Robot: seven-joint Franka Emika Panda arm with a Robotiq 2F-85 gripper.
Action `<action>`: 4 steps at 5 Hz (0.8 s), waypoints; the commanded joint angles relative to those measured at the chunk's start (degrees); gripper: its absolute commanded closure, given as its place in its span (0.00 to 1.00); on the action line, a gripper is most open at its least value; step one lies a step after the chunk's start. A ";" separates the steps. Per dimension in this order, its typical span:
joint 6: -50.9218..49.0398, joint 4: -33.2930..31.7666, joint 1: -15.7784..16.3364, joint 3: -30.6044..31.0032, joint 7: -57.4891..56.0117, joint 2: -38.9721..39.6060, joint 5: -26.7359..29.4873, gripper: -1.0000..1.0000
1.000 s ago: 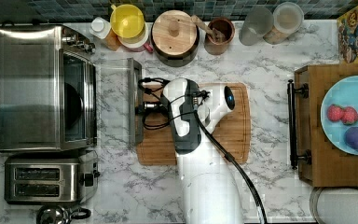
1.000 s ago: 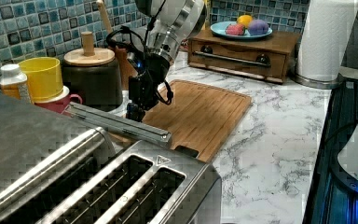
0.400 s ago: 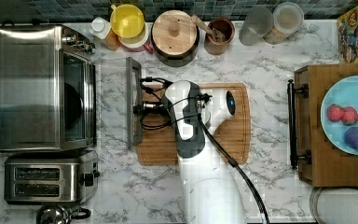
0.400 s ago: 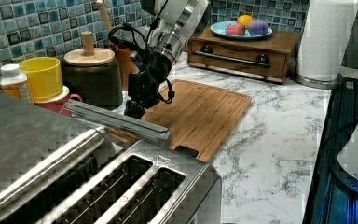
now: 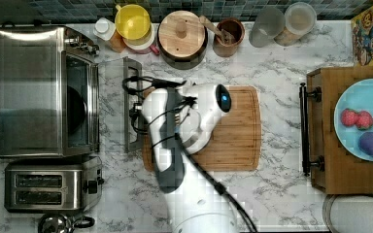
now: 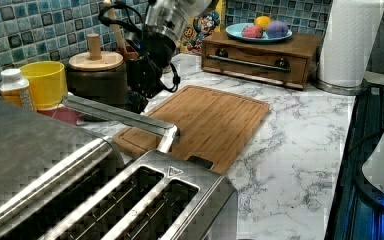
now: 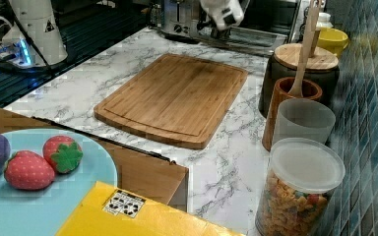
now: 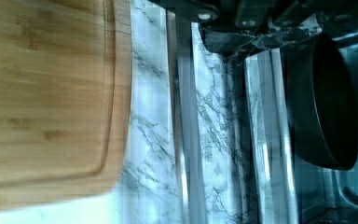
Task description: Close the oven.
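Close against the metal bar handle point(image 5: 126, 104) of the half-lowered glass door point(image 5: 110, 97) sits the black gripper point(image 5: 137, 106), its jaws nearly closed. Above it, the white Franka arm point(image 5: 175, 145) reaches across the rectangular bamboo cutting board point(image 5: 233, 131) on the white marble counter point(image 5: 272, 58). Just past the door, at the top view's left, stands the large boxy stainless-steel toaster oven point(image 5: 29, 92), its cavity open and a dark round pan point(image 8: 326, 102) inside it. Beside the oven, toward the top view's bottom, sits a smaller two-slot steel toaster point(image 5: 48, 184). Along the tiled wall stand a yellow cup point(image 5: 132, 22) and a dark round pot with a wooden lid point(image 5: 182, 34).
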 commanded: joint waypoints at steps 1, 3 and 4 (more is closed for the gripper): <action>3.96 17.43 15.28 9.00 26.22 -3.51 -21.16 1.00; 3.58 23.30 21.57 9.17 47.54 -1.01 -43.89 1.00; -2.04 27.56 26.85 7.41 63.06 1.81 -61.39 1.00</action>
